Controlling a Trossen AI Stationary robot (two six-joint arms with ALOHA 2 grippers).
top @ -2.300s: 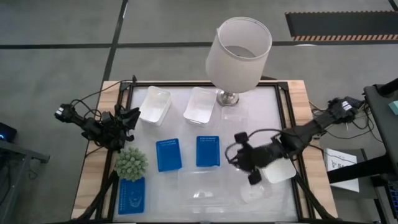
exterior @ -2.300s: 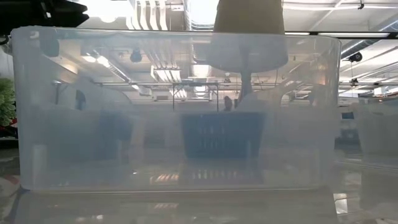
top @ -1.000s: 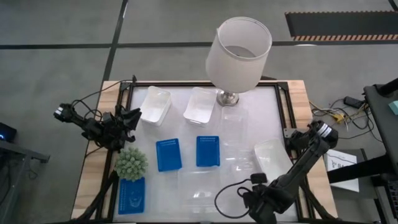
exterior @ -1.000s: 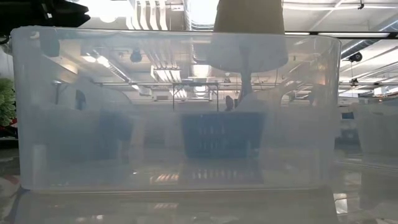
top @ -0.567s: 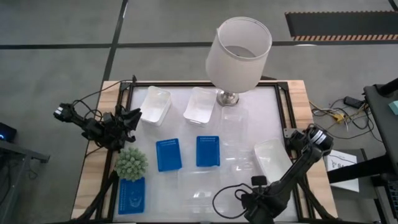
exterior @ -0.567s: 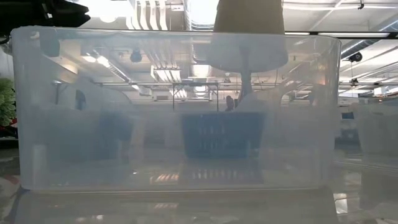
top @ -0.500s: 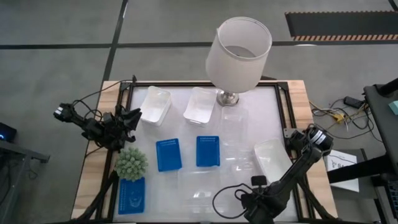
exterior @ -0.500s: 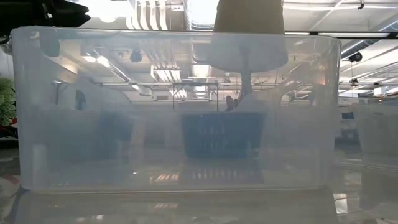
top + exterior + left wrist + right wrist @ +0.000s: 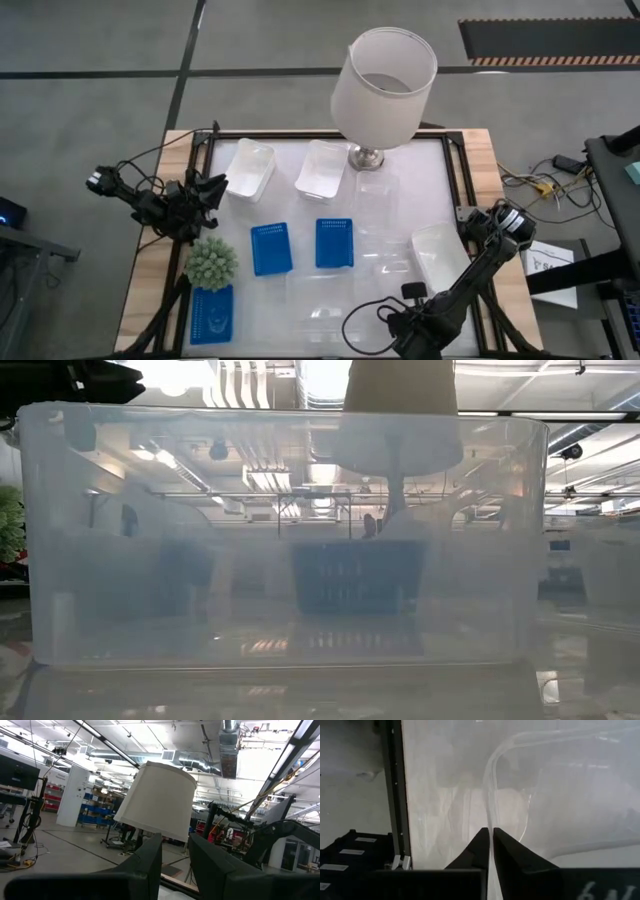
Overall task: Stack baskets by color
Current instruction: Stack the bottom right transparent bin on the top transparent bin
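In the low view we look through the wall of a clear rectangular plastic basket that fills nearly the whole picture, so everything behind it is smeared: a dark blue shape shows only as a blur, and we cannot tell which blue basket it is. The large white lampshade is cut off by the top edge there. In the high view the right gripper sits at the bottom edge, partly cut off. The clear baskets near the desk's middle are so faint that we cannot count them. The spiky green ball plant hides part of 1 blue mesh basket.
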